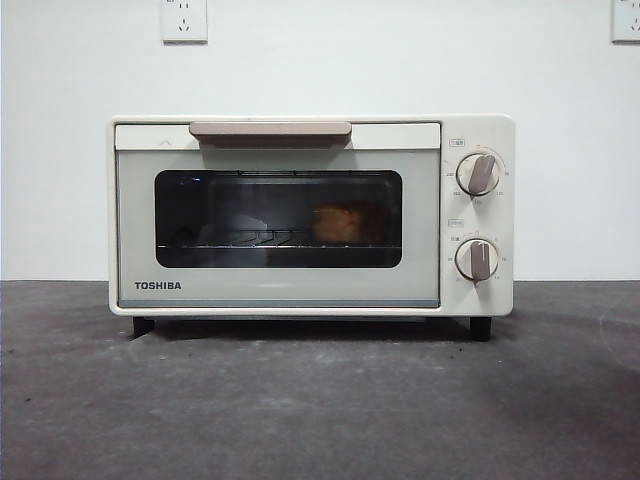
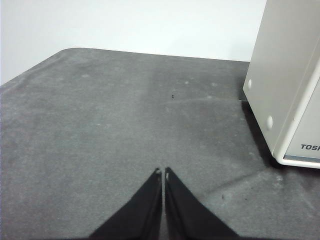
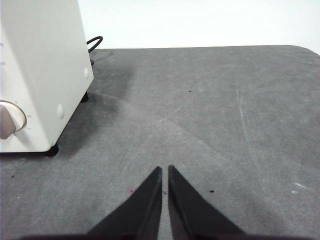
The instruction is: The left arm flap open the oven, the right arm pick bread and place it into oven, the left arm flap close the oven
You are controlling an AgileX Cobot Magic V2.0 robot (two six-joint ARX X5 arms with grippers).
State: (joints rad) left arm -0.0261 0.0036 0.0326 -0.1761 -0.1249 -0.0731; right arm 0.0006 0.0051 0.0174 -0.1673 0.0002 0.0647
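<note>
The cream-white TOSHIBA oven (image 1: 310,215) stands in the middle of the table with its glass door shut and the beige bar handle (image 1: 270,130) up. Through the dark window the golden bread (image 1: 340,224) rests on the wire rack, toward the knob side. My left gripper (image 2: 162,172) hovers shut and empty over the grey mat beside the oven's side wall (image 2: 287,80). My right gripper (image 3: 165,170) is also shut and empty, over the mat beside the oven's knob end (image 3: 40,75). Neither arm shows in the front view.
Two beige knobs (image 1: 478,173) sit on the oven's right panel. A black power cable (image 3: 94,42) runs behind the oven. Wall sockets (image 1: 184,20) are on the white wall behind. The grey mat (image 1: 320,400) stretches in front of the oven.
</note>
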